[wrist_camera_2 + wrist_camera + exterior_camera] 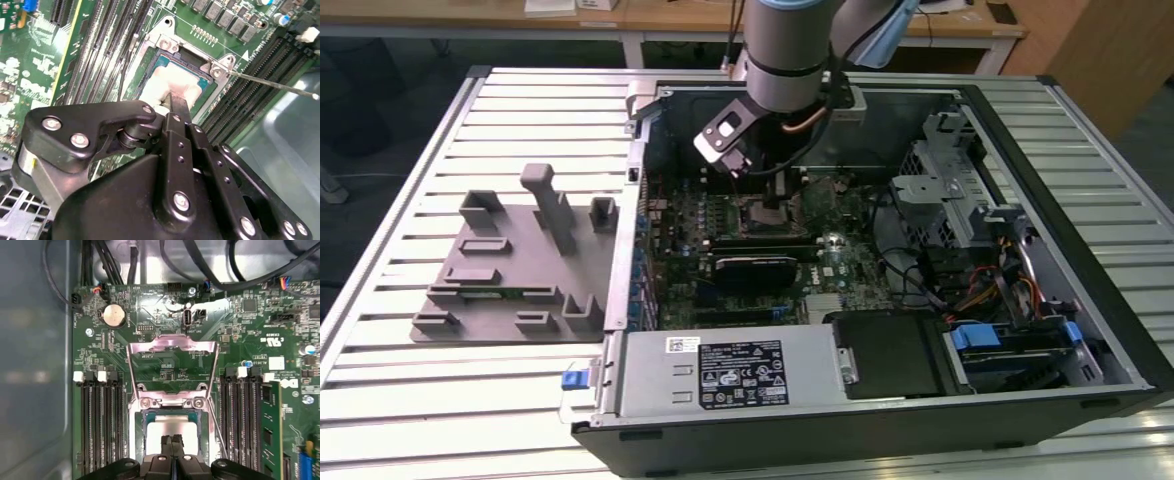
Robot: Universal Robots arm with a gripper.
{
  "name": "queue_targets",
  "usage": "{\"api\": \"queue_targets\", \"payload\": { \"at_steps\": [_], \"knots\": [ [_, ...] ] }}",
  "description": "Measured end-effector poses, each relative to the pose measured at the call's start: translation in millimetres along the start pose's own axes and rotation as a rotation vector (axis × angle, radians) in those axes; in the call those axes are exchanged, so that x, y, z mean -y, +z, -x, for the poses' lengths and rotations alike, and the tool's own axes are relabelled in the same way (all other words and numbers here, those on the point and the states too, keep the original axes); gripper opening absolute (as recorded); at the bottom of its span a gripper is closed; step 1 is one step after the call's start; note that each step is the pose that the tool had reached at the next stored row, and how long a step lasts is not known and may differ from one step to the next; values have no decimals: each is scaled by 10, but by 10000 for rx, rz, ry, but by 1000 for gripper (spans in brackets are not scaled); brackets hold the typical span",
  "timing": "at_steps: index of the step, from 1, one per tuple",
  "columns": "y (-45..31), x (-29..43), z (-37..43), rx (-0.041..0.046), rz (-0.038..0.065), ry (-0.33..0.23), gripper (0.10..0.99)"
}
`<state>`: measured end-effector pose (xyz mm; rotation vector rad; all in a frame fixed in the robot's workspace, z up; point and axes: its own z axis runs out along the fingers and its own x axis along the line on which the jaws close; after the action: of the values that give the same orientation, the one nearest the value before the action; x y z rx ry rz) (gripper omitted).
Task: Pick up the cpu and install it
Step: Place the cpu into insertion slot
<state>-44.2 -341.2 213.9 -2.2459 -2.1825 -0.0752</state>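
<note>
The cpu (170, 426), a flat square chip with a shiny silver top, lies in the motherboard socket (137, 440) inside the open computer case (881, 420). In the second wrist view the cpu (172, 80) shows bright within the metal socket frame (165, 42). My gripper (171, 447) is directly over it, its two black fingers pressed together with nothing between them and their tips at the chip's top. The socket's load plate (172, 347) stands flipped open beyond the chip. In the exterior view my gripper (774, 205) reaches down into the case over the board.
A thin socket lever (270, 84) sticks out beside the socket. Memory slots (100, 425) flank it, with one memory stick (270, 430) seated. A grey fixture (520, 260) sits at the exterior view's left, outside the case. Power supply (720, 372) and drive cage (961, 200) crowd the case.
</note>
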Motion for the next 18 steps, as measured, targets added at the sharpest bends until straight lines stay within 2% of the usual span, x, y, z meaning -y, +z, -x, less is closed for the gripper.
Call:
{"api": "queue_targets", "payload": {
  "at_steps": [12,18],
  "knots": [
    [-377,-9,-18,27,64,-2,106],
    [-397,-10,-21,64,82,-4,106]
  ]
}}
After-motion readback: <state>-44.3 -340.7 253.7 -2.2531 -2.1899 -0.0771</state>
